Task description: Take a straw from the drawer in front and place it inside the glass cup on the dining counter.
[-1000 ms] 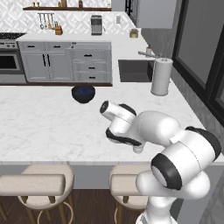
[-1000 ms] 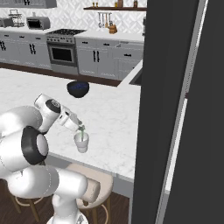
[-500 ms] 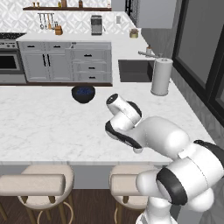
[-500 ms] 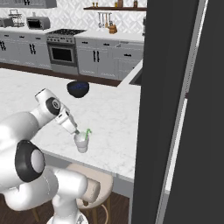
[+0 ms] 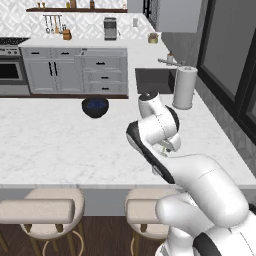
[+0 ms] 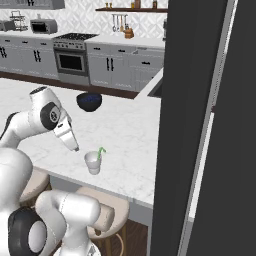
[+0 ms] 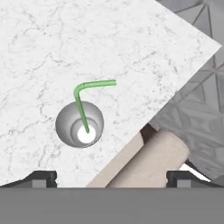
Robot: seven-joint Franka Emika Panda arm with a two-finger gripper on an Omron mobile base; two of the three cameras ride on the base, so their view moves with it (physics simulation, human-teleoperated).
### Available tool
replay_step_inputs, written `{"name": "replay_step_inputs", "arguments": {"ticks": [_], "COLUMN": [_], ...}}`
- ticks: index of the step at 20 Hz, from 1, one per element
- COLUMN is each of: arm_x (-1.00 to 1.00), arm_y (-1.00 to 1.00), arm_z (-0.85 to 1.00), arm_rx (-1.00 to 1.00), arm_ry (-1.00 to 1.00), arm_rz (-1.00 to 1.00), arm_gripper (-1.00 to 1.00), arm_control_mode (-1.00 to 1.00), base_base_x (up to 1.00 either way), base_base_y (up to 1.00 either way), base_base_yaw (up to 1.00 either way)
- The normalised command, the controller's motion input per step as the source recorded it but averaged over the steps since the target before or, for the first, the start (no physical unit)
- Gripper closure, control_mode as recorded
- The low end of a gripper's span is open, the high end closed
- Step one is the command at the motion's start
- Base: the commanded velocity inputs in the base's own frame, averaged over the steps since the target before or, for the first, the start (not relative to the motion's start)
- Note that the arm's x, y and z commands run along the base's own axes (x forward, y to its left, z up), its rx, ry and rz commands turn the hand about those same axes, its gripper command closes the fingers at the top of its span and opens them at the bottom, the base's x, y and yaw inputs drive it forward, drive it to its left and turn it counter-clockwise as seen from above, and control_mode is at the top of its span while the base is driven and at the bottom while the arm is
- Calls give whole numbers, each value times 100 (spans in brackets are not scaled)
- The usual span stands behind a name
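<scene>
Leaning in the glass cup (image 7: 79, 124), straw (image 7: 79, 105) bends sideways.

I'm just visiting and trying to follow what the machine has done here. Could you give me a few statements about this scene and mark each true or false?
1. The straw stands in the glass cup. True.
2. The gripper is clamped on the straw. False: it is open, apart from it.
3. The cup lies tipped over. False: it stands upright on the dining counter.
4. A dark blue bowl sits on the same counter. True.
5. The straw is red. False: green.
</scene>
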Motion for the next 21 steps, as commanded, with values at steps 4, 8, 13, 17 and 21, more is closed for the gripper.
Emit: {"name": "replay_step_inputs", "arguments": {"ticks": [4, 8, 13, 17, 21], "arm_x": [-42, -53, -50, -75, -90], "arm_y": [0, 0, -13, -4, 0], "arm_z": [89, 65, 36, 9, 0], "arm_rx": [23, 17, 14, 10, 1], "arm_ry": [0, 0, 0, -2, -9], "arm_rz": [4, 0, 0, 4, 3], "arm_gripper": [-100, -100, -100, -100, -100], "arm_control_mode": [-100, -100, -100, -100, -100], "base_base_x": [0, 0, 0, 0, 0], "base_base_y": [0, 0, 0, 0, 0], "base_base_yaw": [0, 0, 0, 0, 0]}}
